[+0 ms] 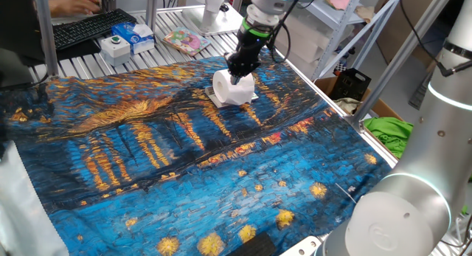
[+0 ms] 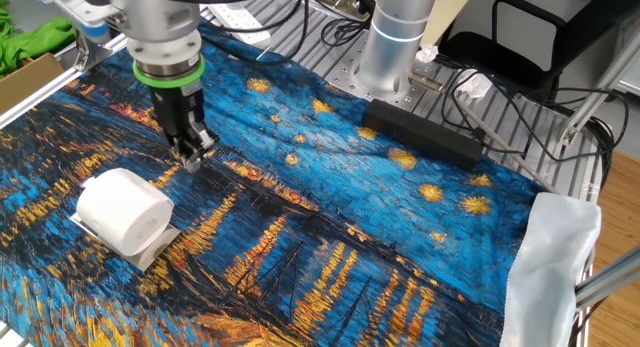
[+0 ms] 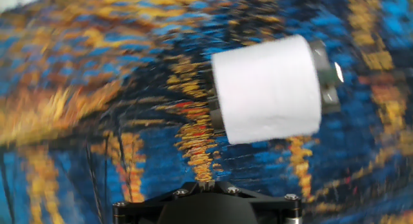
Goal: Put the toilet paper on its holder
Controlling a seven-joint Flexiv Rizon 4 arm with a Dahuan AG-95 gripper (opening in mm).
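Observation:
The white toilet paper roll [image 1: 233, 89] lies on its side on the chrome holder [image 1: 218, 102], on the painted cloth. The other fixed view shows the roll [image 2: 124, 211] over the holder's flat base [image 2: 152, 251]. In the blurred hand view the roll [image 3: 266, 88] fills the upper right, and the holder's shiny part [image 3: 326, 74] sticks out at its right end. My gripper [image 2: 194, 153] hangs well above the cloth beside the roll, a short gap away, fingers together and empty. It also shows in one fixed view [image 1: 240, 66], right in front of the roll.
A white box with a green button [image 1: 114, 43], a blue box [image 1: 141, 35], a keyboard [image 1: 87, 26] and a pink packet [image 1: 184, 40] lie beyond the cloth's far edge. A second arm's base [image 2: 395, 42] and a black box [image 2: 425, 132] stand by the cloth.

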